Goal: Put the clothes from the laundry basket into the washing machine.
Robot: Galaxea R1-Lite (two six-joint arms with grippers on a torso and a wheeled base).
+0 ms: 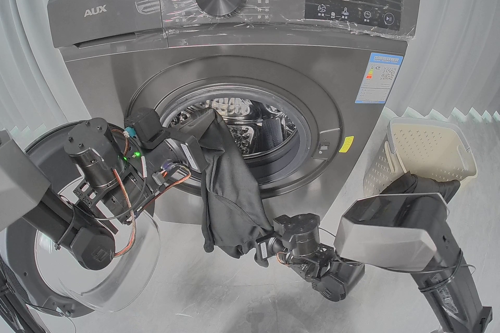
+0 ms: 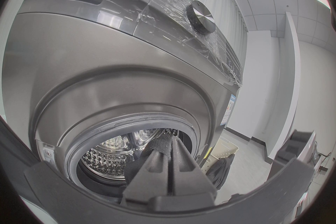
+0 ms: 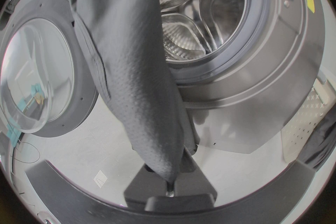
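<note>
A dark grey garment [image 1: 229, 193] hangs from the left rim of the washing machine's open drum [image 1: 250, 126] down toward the floor. At the drum mouth my left gripper [image 1: 205, 123] is shut on the garment's top end; in the left wrist view the closed fingers [image 2: 159, 168] pinch dark fabric [image 2: 161, 144] in front of the drum [image 2: 108, 158]. Low in front of the machine, my right gripper [image 1: 264, 244] is shut on the garment's bottom end. The right wrist view shows the cloth [image 3: 133, 77] running from that gripper [image 3: 175, 174] up to the drum [image 3: 189, 18].
The machine's round door [image 1: 78, 256] stands swung open at the left. A cream laundry basket [image 1: 432, 152] sits tilted on the floor to the right of the machine, with another dark piece of clothing [image 1: 422, 186] draped over its front rim. White curtains hang behind.
</note>
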